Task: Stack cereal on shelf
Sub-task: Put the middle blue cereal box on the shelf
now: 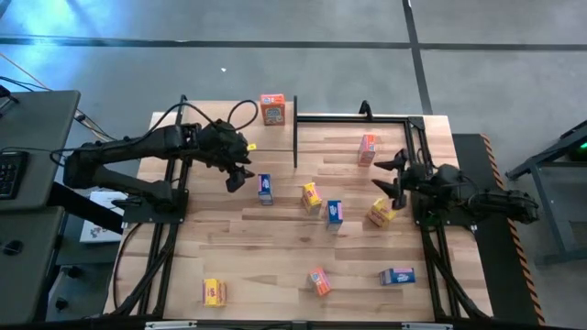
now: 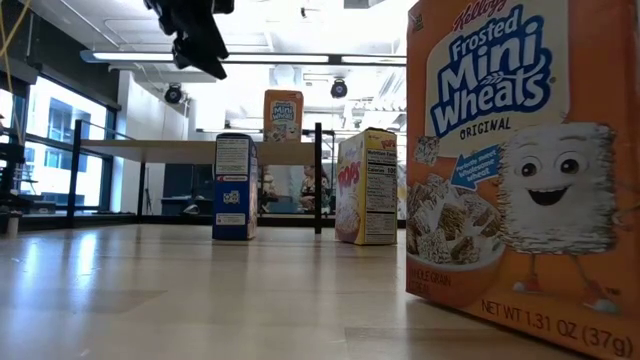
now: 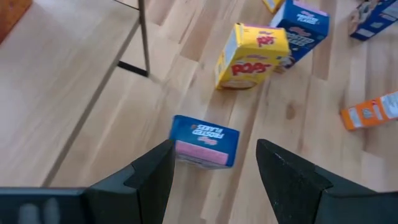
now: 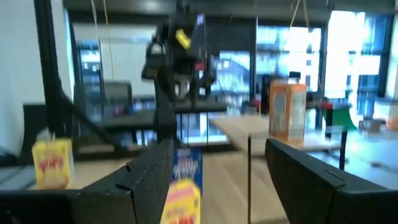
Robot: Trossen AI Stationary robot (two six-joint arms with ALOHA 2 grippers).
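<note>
- The left gripper (image 1: 237, 177) hangs above the worktop (image 1: 275, 238), just left of an upright blue box (image 1: 265, 189); its jaws stand apart with nothing between them.
- In the left wrist view the same blue box (image 3: 205, 141) sits below and between the two fingers (image 3: 152, 174), untouched.
- The shelf (image 1: 229, 142) fills the far left part of the worktop; one orange box (image 1: 272, 108) stands on its far right corner.
- A yellow box (image 1: 215, 291) lies near the front edge, left of centre.
- A second yellow box (image 1: 312, 195) and a second blue box (image 1: 334, 212) stand close together mid-worktop.
- An orange box (image 1: 319, 280) lies near the front, at the middle.
- Another orange box (image 1: 367, 148) stands further back, right of centre.
- A third yellow box (image 1: 382, 213) lies just beside the right gripper (image 1: 389, 172).
- A third blue box (image 1: 397, 276) lies near the front right.
- The right gripper hovers near the right edge, jaws wide and empty.
</note>
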